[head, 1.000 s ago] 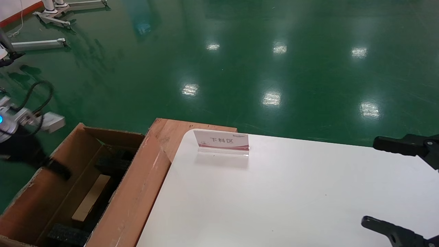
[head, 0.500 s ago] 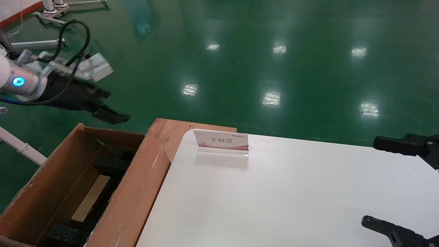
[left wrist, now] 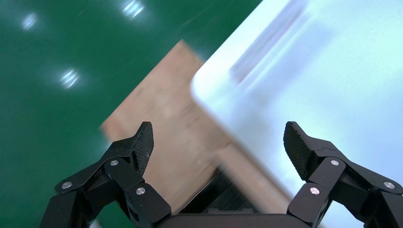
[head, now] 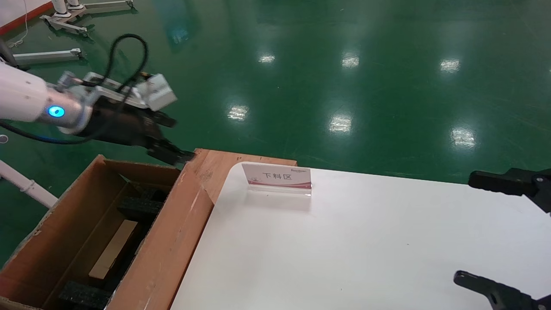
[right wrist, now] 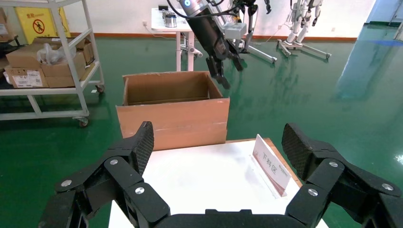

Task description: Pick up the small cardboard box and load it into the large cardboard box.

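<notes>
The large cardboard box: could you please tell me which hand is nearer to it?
Left. The left hand hovers open above the large cardboard box's far corner; the right hand sits open across the table.

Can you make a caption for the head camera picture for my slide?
Small cardboard box lies inside large cardboard box; empty left gripper above its corner.

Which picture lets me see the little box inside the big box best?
The head view: the small cardboard box lies down inside the large cardboard box, between black foam blocks. The right wrist view shows only the big box's outside and upper inner walls; the left wrist view, a blurred flap.
</notes>
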